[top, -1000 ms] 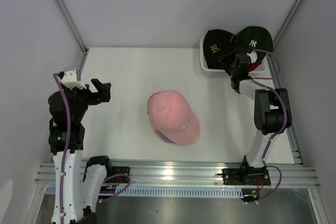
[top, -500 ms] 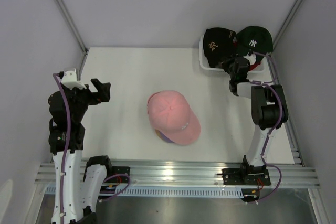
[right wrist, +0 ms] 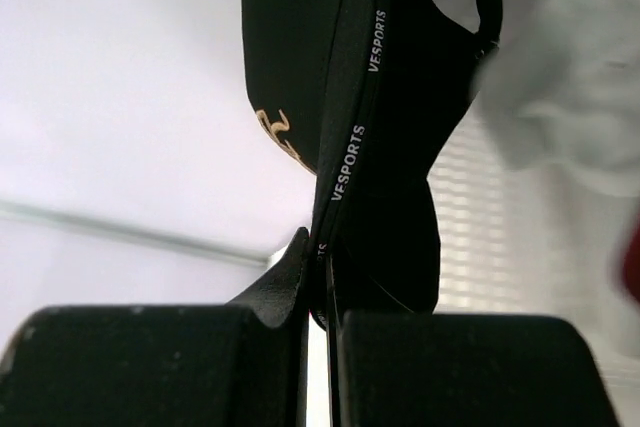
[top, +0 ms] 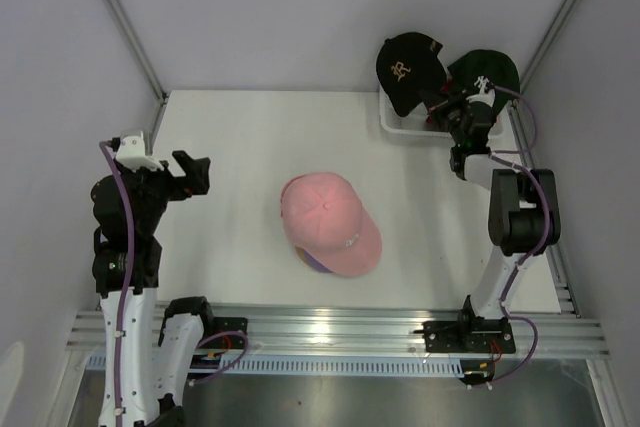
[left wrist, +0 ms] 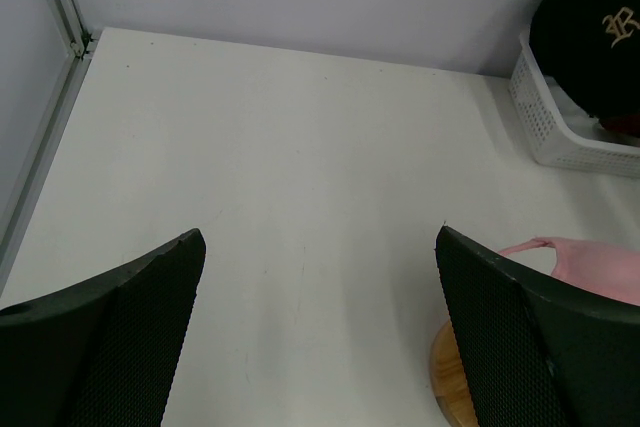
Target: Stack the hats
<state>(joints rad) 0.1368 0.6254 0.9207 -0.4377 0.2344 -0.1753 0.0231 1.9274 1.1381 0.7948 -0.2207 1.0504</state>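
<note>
Here, right end effector [right wrist: 325,292] pinches the black hat [top: 405,69] by its edge.

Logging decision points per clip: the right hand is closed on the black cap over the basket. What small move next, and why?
Probably lift the black cap slightly higher, then swing it toward the pink cap. The right hand is shut on the cap's edge, and it hangs tilted just over the white basket, so clearing the rim comes first; the pink cap mid-table looks like the stack.
</note>
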